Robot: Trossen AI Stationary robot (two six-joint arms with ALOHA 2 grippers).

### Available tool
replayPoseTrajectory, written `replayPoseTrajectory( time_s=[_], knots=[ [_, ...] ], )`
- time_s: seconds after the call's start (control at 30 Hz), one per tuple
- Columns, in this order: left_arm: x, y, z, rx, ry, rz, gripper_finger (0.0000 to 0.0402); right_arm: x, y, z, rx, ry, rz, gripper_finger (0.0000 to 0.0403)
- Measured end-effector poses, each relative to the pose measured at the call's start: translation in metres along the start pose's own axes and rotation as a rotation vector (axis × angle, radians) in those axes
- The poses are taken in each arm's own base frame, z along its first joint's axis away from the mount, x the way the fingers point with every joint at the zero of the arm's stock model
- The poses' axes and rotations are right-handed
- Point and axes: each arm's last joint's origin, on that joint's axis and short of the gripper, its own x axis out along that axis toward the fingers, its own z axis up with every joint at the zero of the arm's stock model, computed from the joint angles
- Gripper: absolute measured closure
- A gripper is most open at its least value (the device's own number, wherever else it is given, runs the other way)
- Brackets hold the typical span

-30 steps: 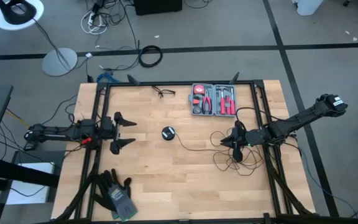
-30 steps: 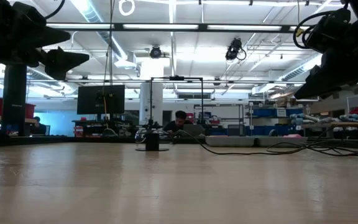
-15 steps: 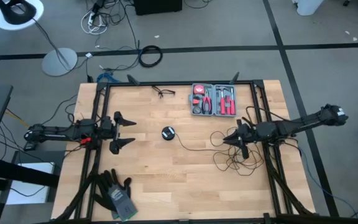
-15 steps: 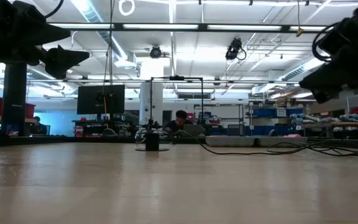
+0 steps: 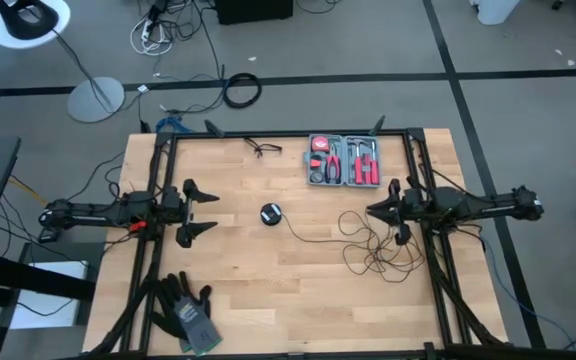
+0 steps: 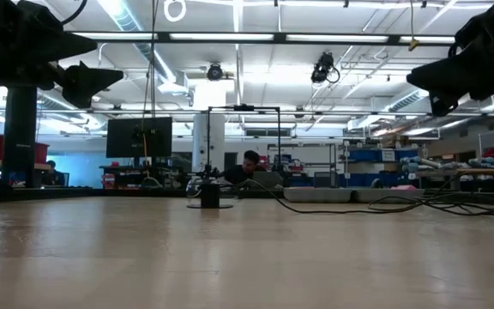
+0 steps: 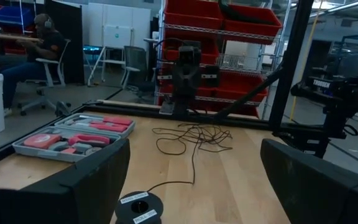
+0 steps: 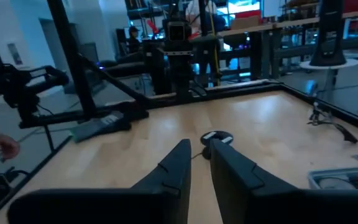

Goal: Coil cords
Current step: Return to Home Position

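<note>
L gripper (image 5: 212,212) is spread wide and empty, raised over the worktop (image 5: 268,300), well off the puck (image 5: 271,213) on the left-arm side. R gripper (image 5: 372,210) has fingers nearly pressed together, pinching nothing, well off the puck on the opp. side. Thin black cable (image 5: 372,247) runs from the puck into a loose tangle below the R gripper. Grey tool case (image 5: 343,160) lies near the puck, twd the far edge.

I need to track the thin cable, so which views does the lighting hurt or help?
Low view: bright ceiling strip lights backlight the left gripper and right gripper into dark silhouettes; the table shows a pale sheen. High view: even light, the thin black cable reads clearly against pale wood.
</note>
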Motion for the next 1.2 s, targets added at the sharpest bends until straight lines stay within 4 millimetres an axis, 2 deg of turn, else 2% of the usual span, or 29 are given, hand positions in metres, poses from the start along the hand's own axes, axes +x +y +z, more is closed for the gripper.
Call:
replayPoseTrajectory(
  time_s=[0.3, 0.67, 1.2],
  knots=[
    [0.0, 0.0, 0.0, 0.0, 0.0, 0.0, 0.0034, 0.0015, -0.0007, -0.0017, -0.108, 0.021, -0.024, 0.0341],
    [0.0, 0.0, 0.0, 0.0, 0.0, 0.0, 0.0034, 0.0028, -0.0006, -0.0026, -0.021, 0.029, -0.024, 0.0341],
    [0.0, 0.0, 0.0, 0.0, 0.0, 0.0, 0.0034, 0.0028, -0.0002, -0.0028, -0.03, 0.029, -0.013, 0.0341]
  ],
)
